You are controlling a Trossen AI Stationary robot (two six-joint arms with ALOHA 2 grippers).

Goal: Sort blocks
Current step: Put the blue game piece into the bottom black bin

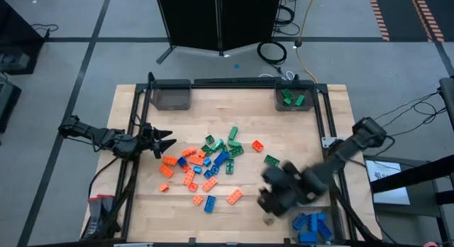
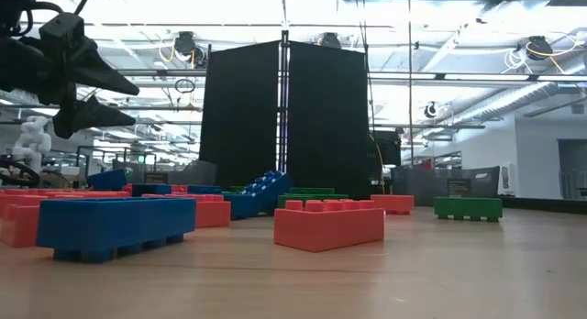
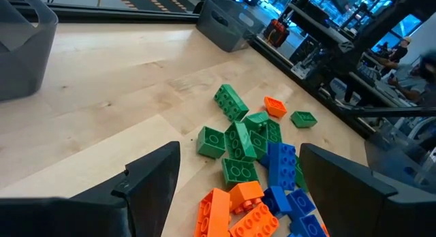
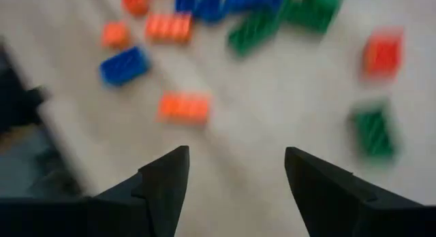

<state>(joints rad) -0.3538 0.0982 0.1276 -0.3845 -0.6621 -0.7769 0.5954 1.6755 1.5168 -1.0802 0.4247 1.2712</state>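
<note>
Orange, green and blue studded blocks (image 1: pixel 206 165) lie scattered in a pile on the middle of the wooden table; the left wrist view shows the same pile (image 3: pixel 255 169). My left gripper (image 1: pixel 170 143) hovers open just left of the pile, above the table, holding nothing. My right gripper (image 1: pixel 266 197) is open and empty over the table's right near part, blurred, to the right of an orange block (image 4: pixel 184 106) and near a lone green block (image 1: pixel 272 160). Green blocks (image 1: pixel 291 98) lie in the far right bin, blue blocks (image 1: pixel 312 226) in the near right bin.
A clear grey bin (image 1: pixel 170 96) stands at the far left corner, another (image 1: pixel 292 105) at the far right, and one (image 1: pixel 320 236) at the near right edge. Black frame rails run along the table's sides. Bare wood lies between the pile and the bins.
</note>
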